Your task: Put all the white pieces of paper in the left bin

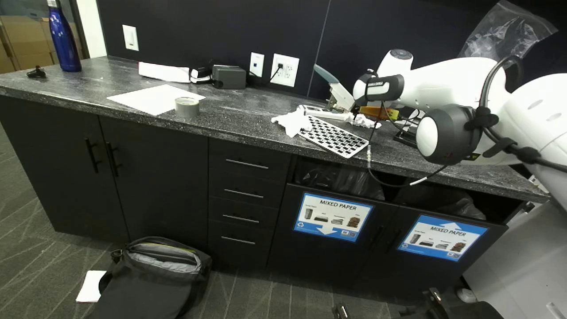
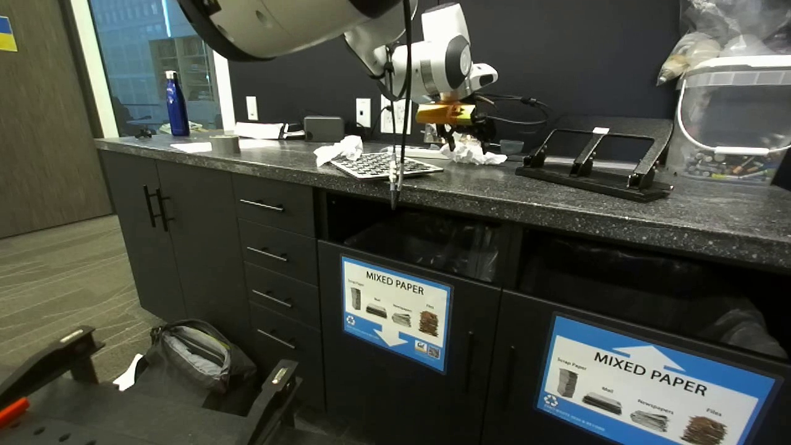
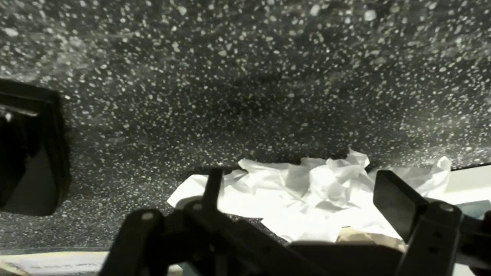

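Observation:
A crumpled white paper [image 3: 284,195] lies on the dark counter under my gripper; it also shows in both exterior views [image 1: 365,122] [image 2: 476,156]. My gripper [image 3: 299,188] is open, its fingers spread over either side of this paper; I cannot tell whether they touch it. In an exterior view the gripper [image 2: 466,139] points down. Another crumpled paper [image 1: 293,122] [image 2: 340,150] rests on the edge of a white keyboard-like grid. A flat white sheet [image 1: 153,98] [image 2: 256,143] lies farther along the counter. The left bin [image 1: 359,182] [image 2: 482,250], lined with clear plastic, sits under the counter.
The grid [image 1: 334,136] lies near the counter's front edge. A tape roll [image 1: 187,107] stands by the flat sheet. A black stand [image 2: 593,176] and a clear bucket [image 2: 735,117] are beyond the gripper. The right bin [image 2: 642,281] adjoins the left. A cable [image 2: 401,123] hangs from the arm.

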`<state>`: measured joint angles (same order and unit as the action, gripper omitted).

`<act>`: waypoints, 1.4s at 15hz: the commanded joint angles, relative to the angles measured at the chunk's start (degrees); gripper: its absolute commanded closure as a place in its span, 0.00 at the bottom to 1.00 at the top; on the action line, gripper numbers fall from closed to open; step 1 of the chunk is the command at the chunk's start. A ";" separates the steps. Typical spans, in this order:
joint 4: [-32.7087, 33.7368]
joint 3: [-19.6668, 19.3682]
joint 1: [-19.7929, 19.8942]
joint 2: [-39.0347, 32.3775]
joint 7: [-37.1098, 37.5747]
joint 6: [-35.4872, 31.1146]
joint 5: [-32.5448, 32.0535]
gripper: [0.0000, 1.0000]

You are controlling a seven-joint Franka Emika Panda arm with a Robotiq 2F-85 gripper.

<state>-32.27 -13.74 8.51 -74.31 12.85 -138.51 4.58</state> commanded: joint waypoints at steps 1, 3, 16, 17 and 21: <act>3.83 2.59 1.63 -2.08 -4.13 -3.62 1.13 0.00; 3.76 4.27 2.15 -1.93 -5.99 -4.15 1.54 0.00; 4.93 8.99 4.61 -5.17 -9.12 -15.74 1.32 0.72; 4.86 9.17 4.73 -5.40 -9.12 -16.18 1.29 0.81; 4.56 9.88 5.26 -5.85 -9.36 -15.53 1.22 0.94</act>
<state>-31.09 -5.41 12.79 -77.95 5.37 -153.34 5.19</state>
